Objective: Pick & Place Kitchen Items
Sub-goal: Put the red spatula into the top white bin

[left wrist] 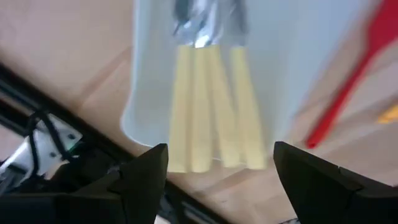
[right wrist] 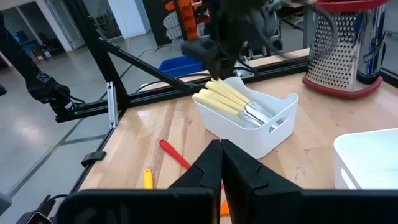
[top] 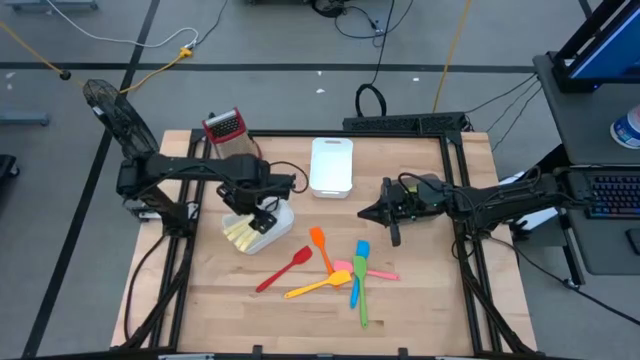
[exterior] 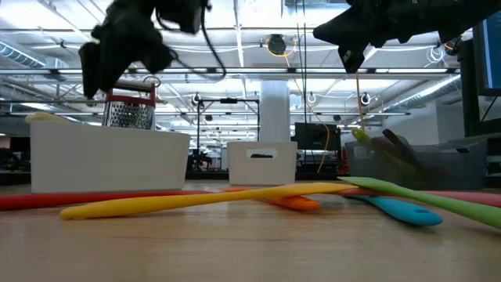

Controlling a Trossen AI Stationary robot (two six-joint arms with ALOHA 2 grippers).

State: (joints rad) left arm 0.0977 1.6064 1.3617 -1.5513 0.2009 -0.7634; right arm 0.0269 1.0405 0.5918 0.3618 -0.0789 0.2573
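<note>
Cutlery with cream handles [top: 238, 232] already lies in the white bin [top: 281, 222] under my left arm, at about nine o'clock from the table's [top: 420, 290] middle. That looks like the only part of the sorting done. Still loose on the boards, toward six o'clock, are the red spatula [top: 283, 270], the orange one [top: 321, 246], the yellow spoon [top: 317, 285], the pink piece [top: 368, 270], the blue one [top: 358, 270] and the green one [top: 361, 295], all but the red one lying crossed and touching in a small heap. The second white bin [top: 331, 166] at twelve o'clock shows nothing inside from above. So I judge the job well short of half done.

My left gripper [left wrist: 217, 171] hovers just over the first bin, jaws wide apart, straddling the cream handles without touching them and carrying nothing. My right gripper [right wrist: 221, 163] waits near three o'clock, raised off the table, jaws pressed together with nothing between them. The grater [top: 224, 125] stands at eleven o'clock.
</note>
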